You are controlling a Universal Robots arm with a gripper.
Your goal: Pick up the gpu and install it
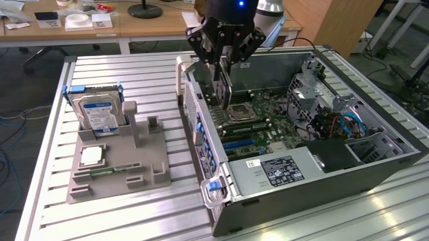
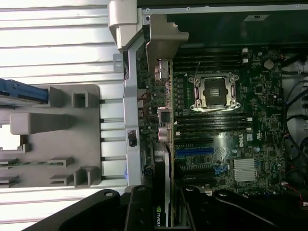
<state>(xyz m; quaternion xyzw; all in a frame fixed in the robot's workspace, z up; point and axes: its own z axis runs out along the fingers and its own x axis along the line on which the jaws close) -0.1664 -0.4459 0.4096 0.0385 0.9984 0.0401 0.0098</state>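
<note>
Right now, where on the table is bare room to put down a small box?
Free: the table slats beyond the gray holder, toward the desk; the slats on its near side. Tight: the strip between holder and computer case. Crowded: inside the case, where the tool holds the gpu.

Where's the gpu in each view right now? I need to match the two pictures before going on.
Exterior view: the gpu hangs edge-on in the tool, over the motherboard, close by the CPU socket.
Wrist view: the gpu runs edge-on out from the tool, its silver bracket at the far end.
Shared landmark: the CPU socket, beside the card in both views.
</note>
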